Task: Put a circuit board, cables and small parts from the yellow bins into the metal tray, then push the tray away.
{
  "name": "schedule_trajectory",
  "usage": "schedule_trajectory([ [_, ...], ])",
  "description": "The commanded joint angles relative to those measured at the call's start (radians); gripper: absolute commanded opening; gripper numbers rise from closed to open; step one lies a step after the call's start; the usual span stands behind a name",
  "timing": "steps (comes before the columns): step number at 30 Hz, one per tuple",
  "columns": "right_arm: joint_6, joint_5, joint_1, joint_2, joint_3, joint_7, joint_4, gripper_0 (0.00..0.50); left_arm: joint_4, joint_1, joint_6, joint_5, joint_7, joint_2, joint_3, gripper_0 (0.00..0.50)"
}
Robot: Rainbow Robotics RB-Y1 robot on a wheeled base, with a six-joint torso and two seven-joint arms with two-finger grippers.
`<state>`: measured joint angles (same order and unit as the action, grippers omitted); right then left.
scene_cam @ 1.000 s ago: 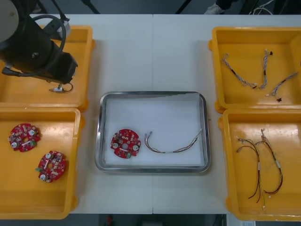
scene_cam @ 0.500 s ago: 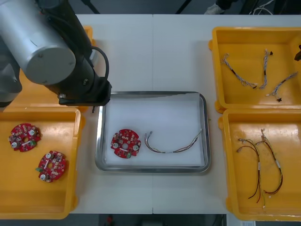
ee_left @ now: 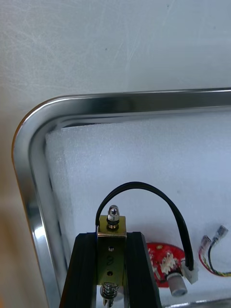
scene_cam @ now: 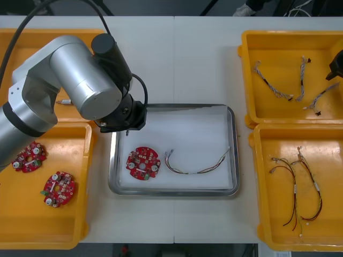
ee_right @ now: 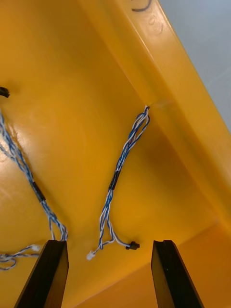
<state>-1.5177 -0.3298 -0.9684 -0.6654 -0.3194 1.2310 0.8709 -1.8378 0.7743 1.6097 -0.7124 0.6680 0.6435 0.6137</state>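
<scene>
My left gripper is shut on a small metal part with a black cable loop on it. It hangs over the far left corner of the metal tray. The front view has the left arm above that tray. On the tray's white lining lie a red circuit board and a red and yellow cable. My right gripper stands open above a twisted blue and white cable in the far right yellow bin.
Two more circuit boards lie in the near left bin. The near right bin holds red and yellow cables. Other blue and white cables lie in the far right bin. A far left bin sits behind the left arm.
The left arm has swung from the far left bin to the tray's corner, carrying the small metal part. The right gripper has come in at the right edge over the far right bin.
</scene>
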Motion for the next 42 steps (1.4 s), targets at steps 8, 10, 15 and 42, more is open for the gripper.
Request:
schedule_trajectory([
  [8,0.145,0.002,-0.053,0.013,-0.041,-0.07,-0.144,0.5,0.126,0.026,-0.139,0.044,0.028,-0.05,0.087,0.002],
  [10,0.152,0.003,-0.059,0.018,-0.043,-0.074,-0.153,0.5,0.129,0.026,-0.139,0.044,0.027,-0.053,0.089,0.001],
  [15,0.169,0.003,-0.081,0.023,-0.05,-0.087,-0.198,0.5,0.129,0.026,-0.14,0.044,0.022,-0.051,0.1,0.044],
  [42,0.343,0.005,-0.124,0.05,-0.056,-0.139,-0.418,0.5,-0.09,0.03,0.122,0.014,-0.002,0.004,-0.046,0.5],
])
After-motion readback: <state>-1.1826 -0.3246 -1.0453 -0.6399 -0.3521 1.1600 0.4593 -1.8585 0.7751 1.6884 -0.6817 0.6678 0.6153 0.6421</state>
